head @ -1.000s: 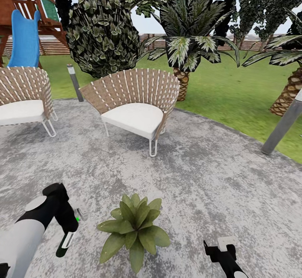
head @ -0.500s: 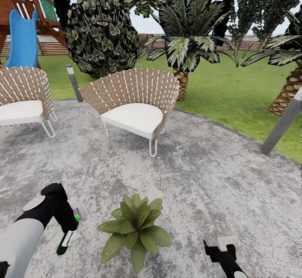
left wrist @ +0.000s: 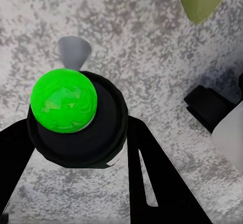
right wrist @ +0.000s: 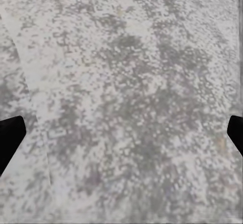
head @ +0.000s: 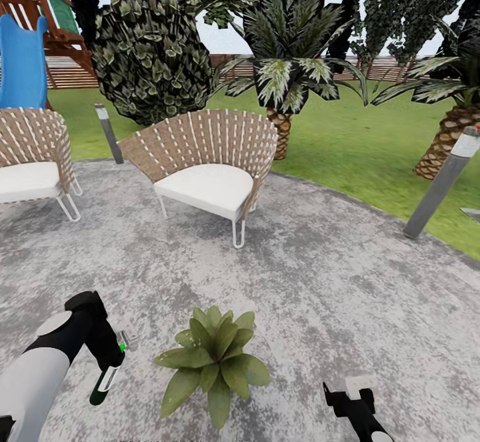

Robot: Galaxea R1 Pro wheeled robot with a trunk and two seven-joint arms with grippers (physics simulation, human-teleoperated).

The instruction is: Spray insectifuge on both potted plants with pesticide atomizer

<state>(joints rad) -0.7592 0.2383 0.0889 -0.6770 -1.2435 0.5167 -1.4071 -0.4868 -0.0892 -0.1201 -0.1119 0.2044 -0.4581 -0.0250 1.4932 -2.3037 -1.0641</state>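
The left gripper (head: 110, 362) is clamped on the pesticide atomizer (head: 105, 381), green tip (left wrist: 63, 100) up, over the stone patio (head: 333, 275). A potted plant (head: 213, 362) sits just beside it, toward the right gripper (head: 347, 395), whose fingers are spread wide and hold nothing. A wicker chair (head: 210, 162) stands well beyond.

slim dark pesticide atomizer (head: 105, 381), green tip up, hangs tilted just beside the low green potted plant (head: 212, 362).
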